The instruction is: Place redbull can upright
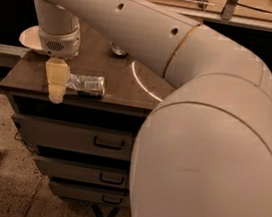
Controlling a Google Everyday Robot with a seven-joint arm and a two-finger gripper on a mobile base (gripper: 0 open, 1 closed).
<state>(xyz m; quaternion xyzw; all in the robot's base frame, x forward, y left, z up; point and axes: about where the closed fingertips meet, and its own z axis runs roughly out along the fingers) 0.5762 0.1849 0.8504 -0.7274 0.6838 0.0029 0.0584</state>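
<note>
– Left of centre in the frame, on the dark top of the cabinet (123, 92), the redbull can (86, 84) lies on its side, close to the front edge. Its length runs left to right.

– And where is the gripper?

– The gripper (55, 94) hangs pointing down at the can's left end, just below the round white wrist. Its pale yellow tip reaches past the front edge of the top.

– Is it spread, or pinching the can?

– I cannot tell how the jaws stand. The yellow part shows as one block from this side. The can's left end meets it, but I cannot tell whether it is gripped or only beside it.

– What else is up there?

– A white plate (28, 39) sits at the upper left, behind the wrist. A small shiny object (118, 50) lies further back on the top, mostly hidden by the arm (137, 25). A bright curved glare marks the surface right of the can.

– And around that?

– The arm sweeps from the upper left to a huge rounded section filling the right side. Drawers (71, 134) with dark handles run below the top, above a speckled floor (3, 188).
</note>
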